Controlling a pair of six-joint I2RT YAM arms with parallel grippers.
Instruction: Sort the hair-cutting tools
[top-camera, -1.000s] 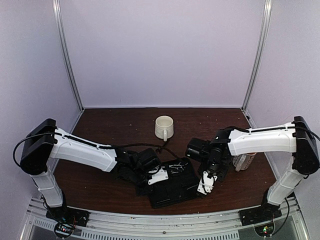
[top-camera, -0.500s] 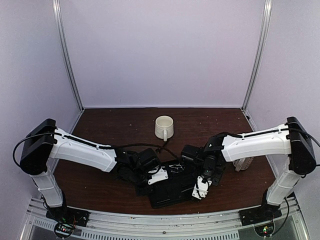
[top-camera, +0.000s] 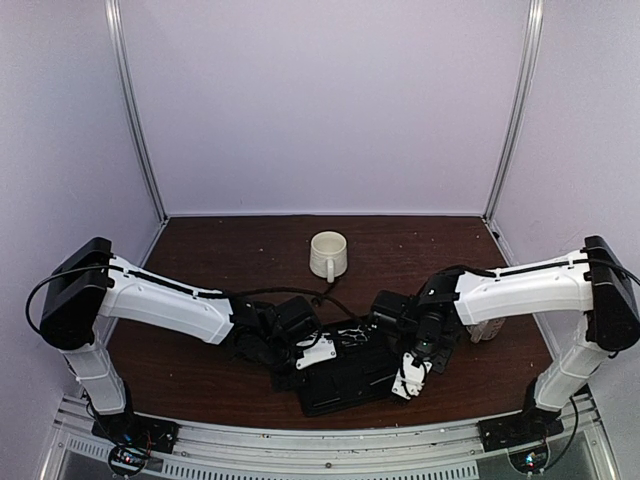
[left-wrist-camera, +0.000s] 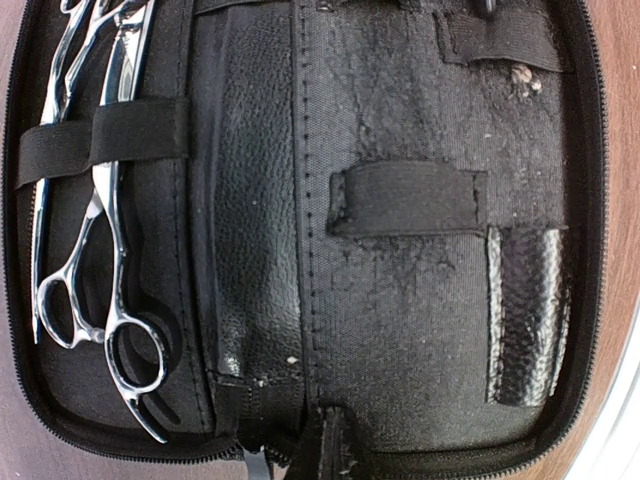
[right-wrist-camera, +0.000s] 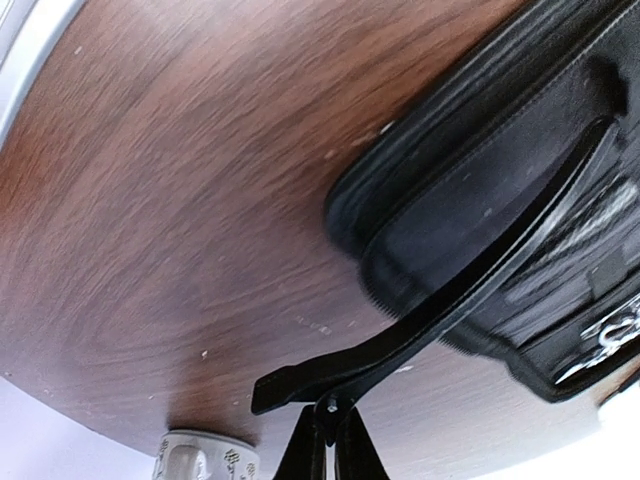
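The black case (left-wrist-camera: 400, 320) lies open under my left wrist. Two silver scissors (left-wrist-camera: 95, 230) are strapped side by side in its left half. My left gripper (top-camera: 316, 353) is shut at the case's near edge, which looks pinched between its tips. My right gripper (right-wrist-camera: 327, 440) is shut on the hinge end of a thin black hair clip (right-wrist-camera: 450, 320), and the clip's long arm reaches out over the corner of the case (right-wrist-camera: 480, 200). Seen from above, the right gripper (top-camera: 410, 376) hovers at the right edge of the case (top-camera: 345, 385).
A white mug (top-camera: 328, 255) stands behind the case toward the back. A second, patterned mug (top-camera: 487, 325) stands partly hidden behind the right arm, and its rim also shows in the right wrist view (right-wrist-camera: 205, 460). Empty elastic loops (left-wrist-camera: 405, 197) sit in the case's right half.
The right arm swung left toward the case with the clip, then eased back slightly to the right. The left arm and the case stayed still.
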